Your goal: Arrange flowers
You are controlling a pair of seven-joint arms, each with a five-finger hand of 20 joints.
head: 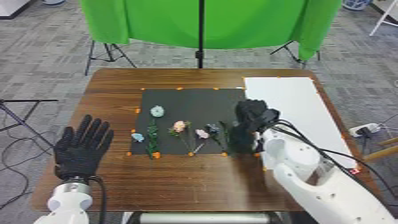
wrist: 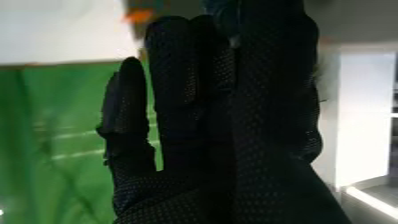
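Slender-stemmed flowers [head: 180, 126] are being displayed mid-frame on a flat black mat [head: 169, 100], right of centre the mesh-gloved right hand [wrist: 226, 135] [head: 253, 117] being held with fingers curled, mostly together; lower left, the left hand [head: 82, 147] is being kept flat, fingers slightly apart.Slender-stemmed flowers [head: 180, 126] are being displayed mid-frame on a flat black mat [head: 169, 100]; right of centre, the mesh-gloved right hand [head: 253, 117] is being held with fingers curled, mostly together; lower left, the left hand [head: 82, 147] is being held flat, fingers slightly apart.

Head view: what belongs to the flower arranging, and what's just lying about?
Job:
- pale blue-green flower
- peach flower
- pale pink flower
- black mat under them
- right hand, at the mat's right edge
- white sheet, possibly the target area

Just about:
- green cloth behind the table
- cable on the floor
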